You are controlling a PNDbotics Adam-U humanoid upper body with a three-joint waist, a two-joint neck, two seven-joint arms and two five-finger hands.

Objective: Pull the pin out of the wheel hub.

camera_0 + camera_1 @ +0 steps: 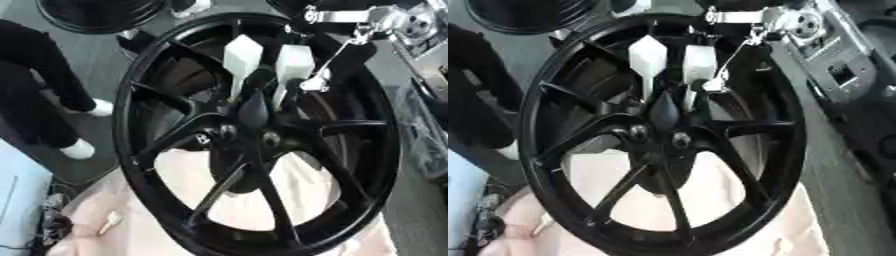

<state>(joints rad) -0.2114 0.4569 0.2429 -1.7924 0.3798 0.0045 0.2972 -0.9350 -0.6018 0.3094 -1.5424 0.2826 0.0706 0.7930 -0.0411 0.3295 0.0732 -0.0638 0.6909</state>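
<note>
Fingers (243, 57) of the right hand (293, 65), black and metal, are at the head of the right-hand white pin, closure undeterminable; the pin is judged not yet extracted.

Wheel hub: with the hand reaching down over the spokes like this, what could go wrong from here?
1. The right hand comes in from above, its metal fingers close to the head of the right-hand white pin; a pinch could miss it.
2. The fingers sit above the black spokes and could snag on withdrawal.
3. The wheel rests tilted on pale cloth; pulling may shift it.
</note>
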